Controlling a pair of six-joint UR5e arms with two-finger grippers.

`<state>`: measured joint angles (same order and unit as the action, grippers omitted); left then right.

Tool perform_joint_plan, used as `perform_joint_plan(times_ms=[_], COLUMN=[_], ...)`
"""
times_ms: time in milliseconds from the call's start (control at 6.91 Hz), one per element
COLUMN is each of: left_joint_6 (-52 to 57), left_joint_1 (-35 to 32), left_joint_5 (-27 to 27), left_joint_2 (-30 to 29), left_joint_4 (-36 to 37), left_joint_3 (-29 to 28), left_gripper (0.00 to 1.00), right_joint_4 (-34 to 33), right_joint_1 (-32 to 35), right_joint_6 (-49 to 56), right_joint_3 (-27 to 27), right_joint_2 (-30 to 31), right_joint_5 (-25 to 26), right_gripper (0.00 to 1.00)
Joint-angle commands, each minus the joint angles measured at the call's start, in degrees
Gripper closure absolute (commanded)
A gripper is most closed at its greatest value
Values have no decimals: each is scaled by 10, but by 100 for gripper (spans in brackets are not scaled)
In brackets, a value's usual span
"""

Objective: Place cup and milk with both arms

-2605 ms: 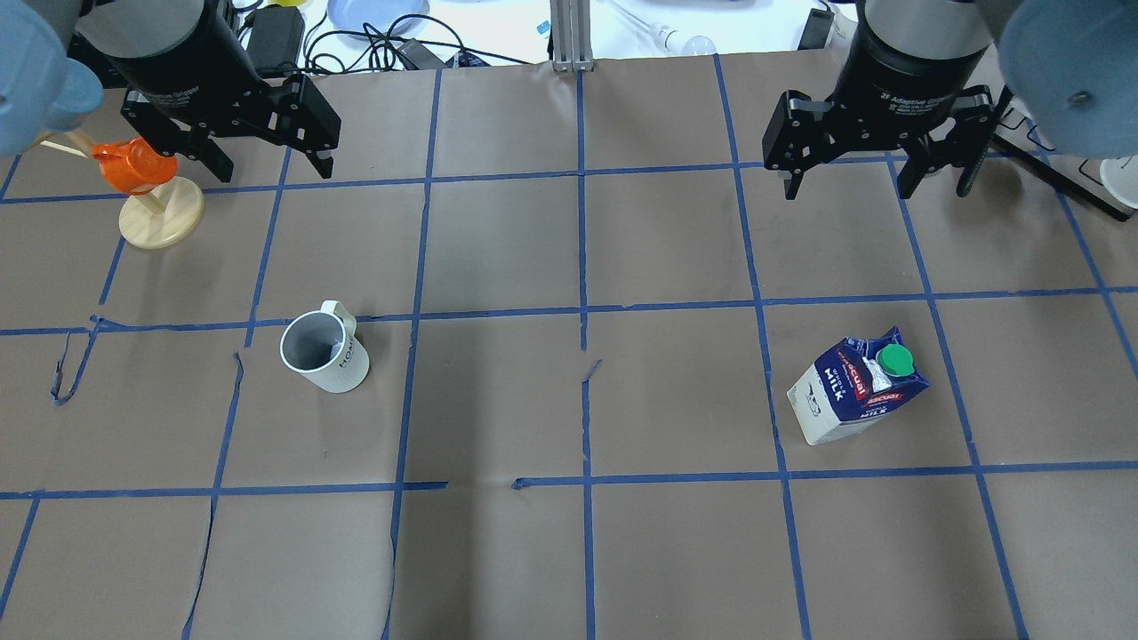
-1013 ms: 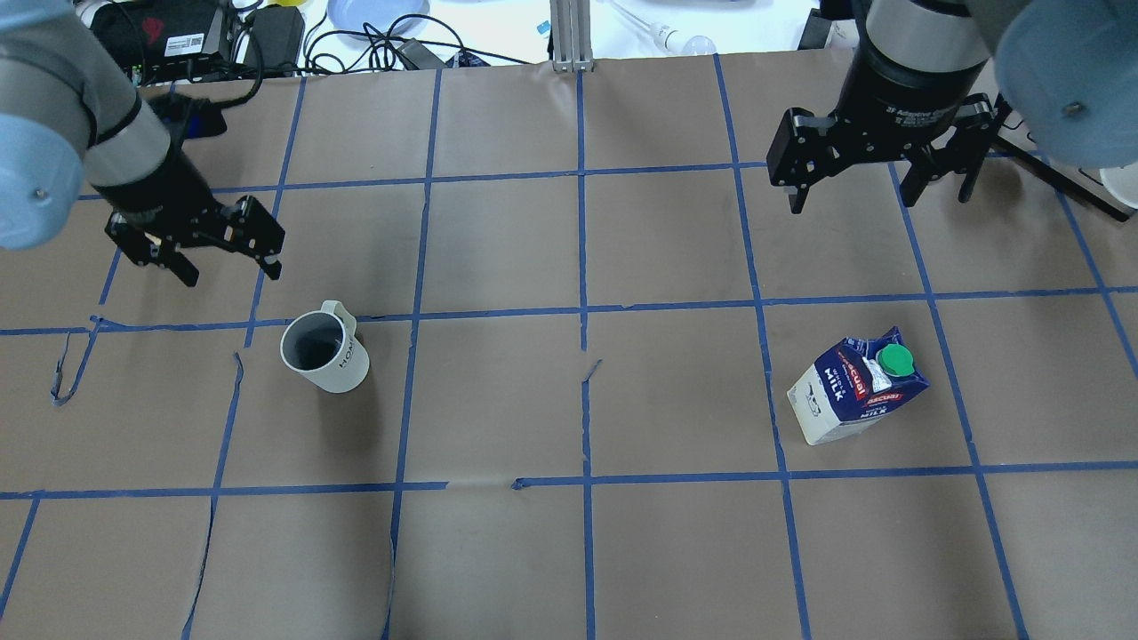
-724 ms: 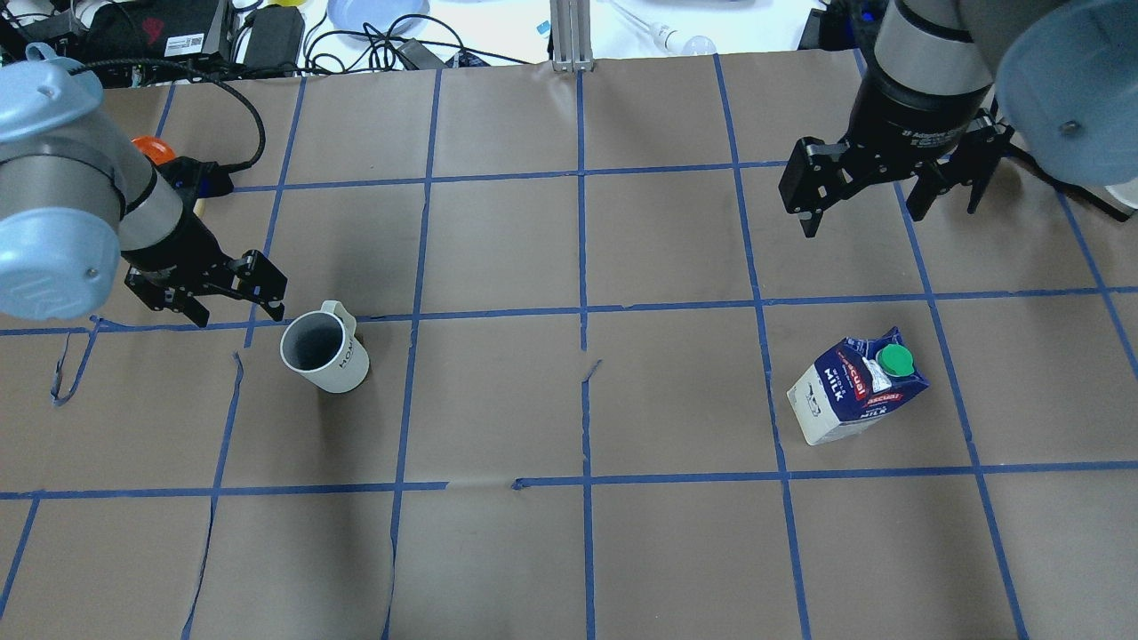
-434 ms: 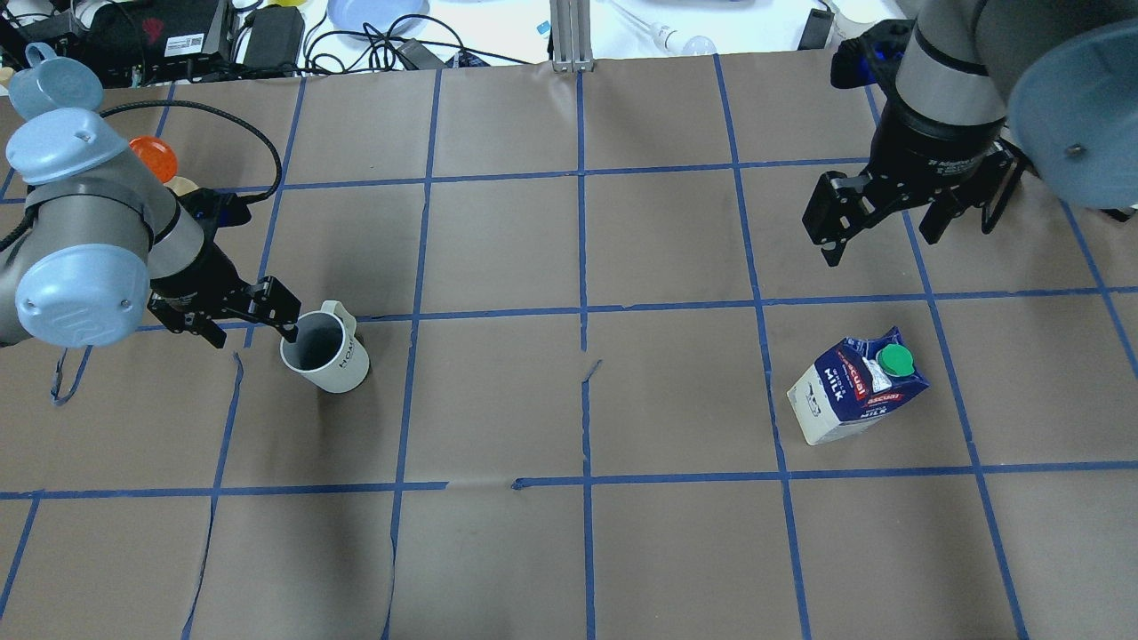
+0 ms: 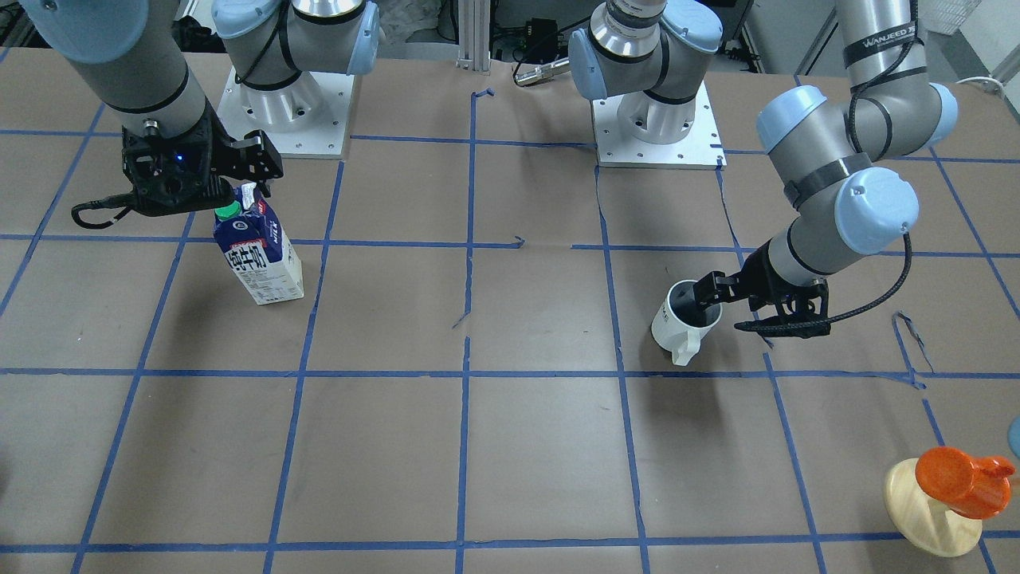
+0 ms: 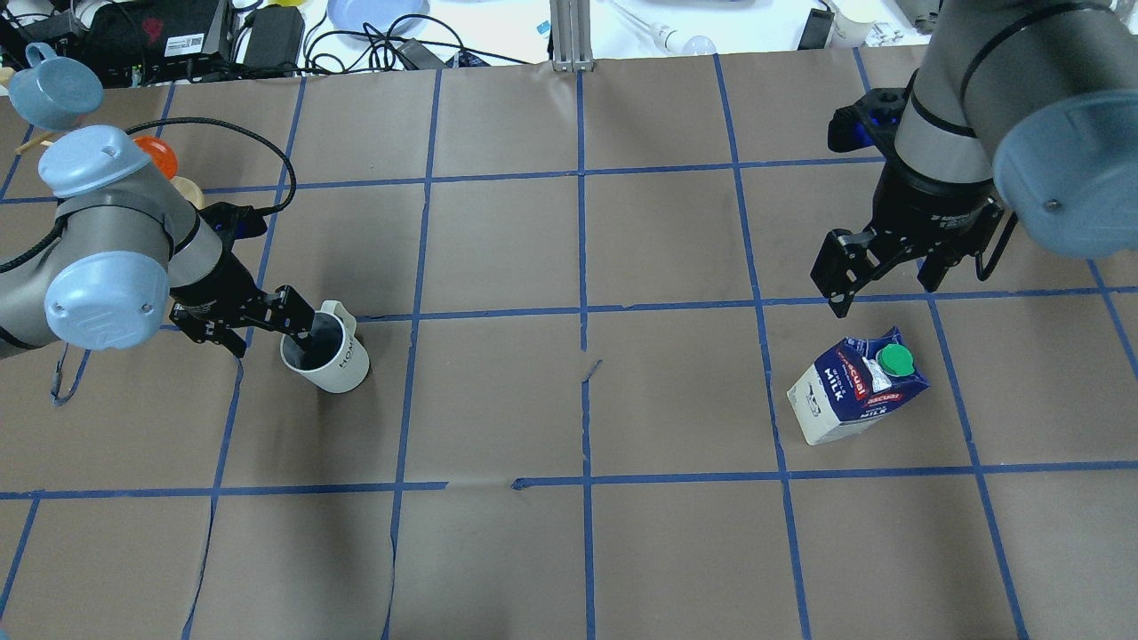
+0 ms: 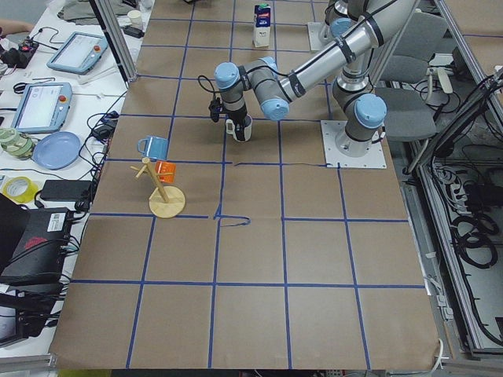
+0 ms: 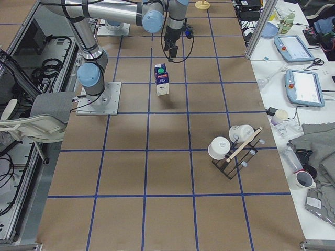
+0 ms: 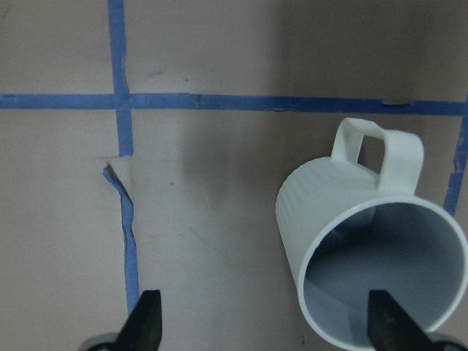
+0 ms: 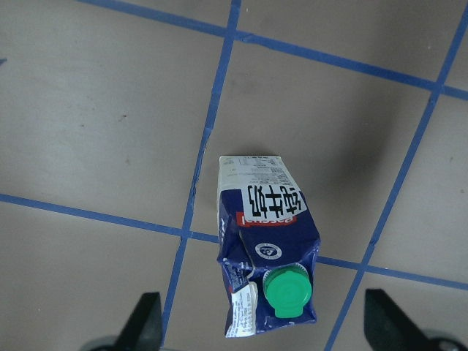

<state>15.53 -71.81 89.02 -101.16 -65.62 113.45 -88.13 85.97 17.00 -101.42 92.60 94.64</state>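
Milk (image 6: 853,391) and cup (image 6: 331,360) are sitting where they were 2.6 s back, both upright on the desk (image 6: 569,551), milk right half, cup left half. The arms are doing the moving (both were hanging near the far edge).

Right arm (image 6: 969,116) is lagging. Right claw (image 6: 882,283) is hovering spread, above and just behind the milk, not touching it.

Left arm (image 6: 124,236) is further along. Left claw (image 6: 267,331) is spread and straddling the cup's wall, one finger inside the rim, one outside, not squeezing yet.

So I'm reading this as pre-grasp, with placing still ahead.

Around:
- A wooden stand (image 5: 924,514) carrying an orange cup (image 5: 960,477) is sitting well apart, beyond the left arm.
- Nothing seems to be blocking either approach.
- The cup's handle (image 6: 333,309) is sitting away from the inner finger.
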Motion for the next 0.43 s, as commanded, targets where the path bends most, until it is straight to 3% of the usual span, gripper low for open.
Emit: perform_joint_plan(times_ms=[0,145,289], left_joint_6=[-13,-58,-60], left_joint_1=[-10,-18,-22], left_joint_5=[-1,-1,-1], left_joint_2=[-8,-8,-10], left_joint_4=[8,8,9], left_joint_3=[5,5,5], left_gripper=[82,94,100], right_joint_4=[-6,-27,-42], right_joint_1=[-10,-10,-12], right_joint_6=[0,0,-2], right_joint_3=[-12,-14,-19], right_joint_2=[3,6,7], right_joint_5=[0,-1,-2], right_gripper=[4,4,4])
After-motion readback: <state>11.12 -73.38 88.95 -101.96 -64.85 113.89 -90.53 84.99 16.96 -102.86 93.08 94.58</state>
